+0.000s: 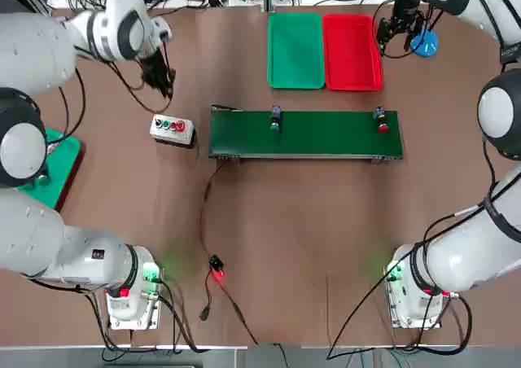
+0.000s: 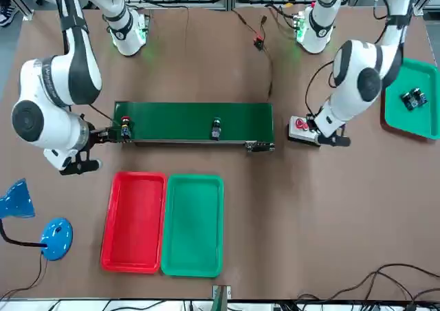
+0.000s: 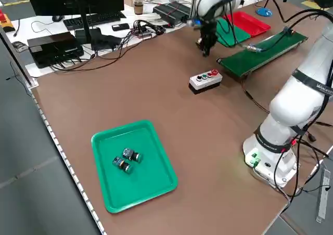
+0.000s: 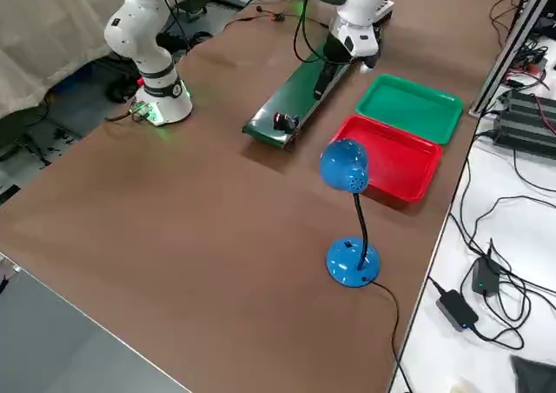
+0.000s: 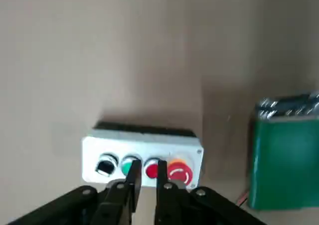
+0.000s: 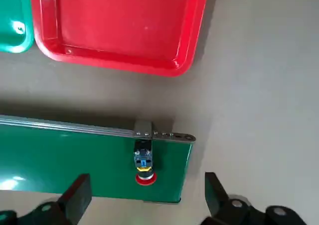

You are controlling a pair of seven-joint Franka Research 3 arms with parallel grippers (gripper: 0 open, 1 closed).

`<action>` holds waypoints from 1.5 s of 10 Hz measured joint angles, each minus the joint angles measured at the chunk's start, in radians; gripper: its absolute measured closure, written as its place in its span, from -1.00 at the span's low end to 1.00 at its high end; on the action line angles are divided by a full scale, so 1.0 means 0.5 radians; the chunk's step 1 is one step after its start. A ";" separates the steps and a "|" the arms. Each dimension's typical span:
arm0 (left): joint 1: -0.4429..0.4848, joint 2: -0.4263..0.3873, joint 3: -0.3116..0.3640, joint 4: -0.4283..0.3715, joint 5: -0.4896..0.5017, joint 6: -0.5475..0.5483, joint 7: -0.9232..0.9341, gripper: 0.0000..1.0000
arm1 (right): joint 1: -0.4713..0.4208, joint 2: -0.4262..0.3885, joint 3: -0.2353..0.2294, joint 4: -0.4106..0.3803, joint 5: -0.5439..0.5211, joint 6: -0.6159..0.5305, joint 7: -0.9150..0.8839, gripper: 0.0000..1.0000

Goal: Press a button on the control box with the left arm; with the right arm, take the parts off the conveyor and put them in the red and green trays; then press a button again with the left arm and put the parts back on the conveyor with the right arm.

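Observation:
The grey control box (image 1: pixel 172 129) with green and red buttons lies left of the green conveyor (image 1: pixel 326 140). My left gripper (image 1: pixel 160 81) hovers just behind the box, fingers (image 5: pixel 130 181) slightly open and held over the buttons of the control box (image 5: pixel 142 146). On the belt stand a green-capped part (image 1: pixel 276 120) and a red-capped part (image 1: pixel 383 123). My right gripper (image 1: pixel 389 28) hangs open beside the red tray (image 1: pixel 352 75), holding nothing; its wrist view shows the red-capped part (image 6: pixel 143 168) below. The green tray (image 1: pixel 295 79) sits left of the red one.
A blue desk lamp (image 1: pixel 424 42) stands by the right gripper. Another green tray (image 3: pixel 151 185) holding two small parts (image 3: pixel 127 158) lies at the table's left edge. A cable with a red-lit plug (image 1: pixel 216 270) trails from the conveyor toward the front.

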 joint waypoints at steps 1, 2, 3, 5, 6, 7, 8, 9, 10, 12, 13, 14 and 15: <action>0.021 -0.010 0.020 0.130 0.000 -0.025 0.000 0.25 | 0.009 -0.010 0.001 -0.047 0.002 0.077 0.000 -1.00; 0.028 -0.014 0.063 0.250 0.000 -0.047 0.003 -0.01 | 0.024 -0.038 0.002 -0.143 0.003 0.208 0.000 -1.00; 0.031 -0.016 0.120 0.372 0.000 -0.107 0.017 -0.32 | 0.039 -0.075 0.003 -0.261 0.004 0.317 0.000 -1.00; 0.036 -0.022 0.214 0.654 0.010 -0.337 0.052 -0.91 | 0.051 -0.134 0.003 -0.461 0.005 0.469 0.001 -1.00; 0.036 -0.025 0.243 0.791 0.028 -0.447 0.056 -1.00 | 0.054 -0.152 0.003 -0.560 0.005 0.574 0.001 -1.00; 0.036 -0.029 0.257 0.924 0.059 -0.551 0.057 -1.00 | 0.059 -0.159 0.005 -0.670 0.005 0.704 0.001 -1.00; 0.036 -0.032 0.265 1.056 0.087 -0.662 0.057 -1.00 | 0.061 -0.160 0.006 -0.784 0.005 0.840 0.000 -1.00; 0.036 -0.035 0.272 1.175 0.115 -0.749 0.059 -1.00 | 0.062 -0.162 0.006 -0.883 0.006 0.949 -0.001 -1.00; 0.033 -0.037 0.272 1.271 0.144 -0.817 0.062 -1.00 | 0.062 -0.165 0.005 -0.960 0.005 1.022 -0.010 -1.00; 0.028 -0.039 0.272 1.399 0.156 -1.011 0.109 -1.00 | 0.059 -0.191 -0.002 -1.059 0.005 1.059 -0.062 -1.00; 0.026 -0.045 0.272 1.424 0.156 -1.133 0.151 -1.00 | 0.056 -0.225 -0.005 -1.107 0.005 1.059 -0.075 -1.00; 0.025 -0.058 0.272 1.427 0.156 -1.214 0.177 -1.00 | 0.056 -0.259 -0.007 -1.159 0.005 1.063 -0.085 -1.00; 0.022 -0.063 0.272 1.426 0.156 -1.239 0.182 -1.00 | 0.056 -0.279 -0.007 -1.216 0.005 1.107 -0.088 -1.00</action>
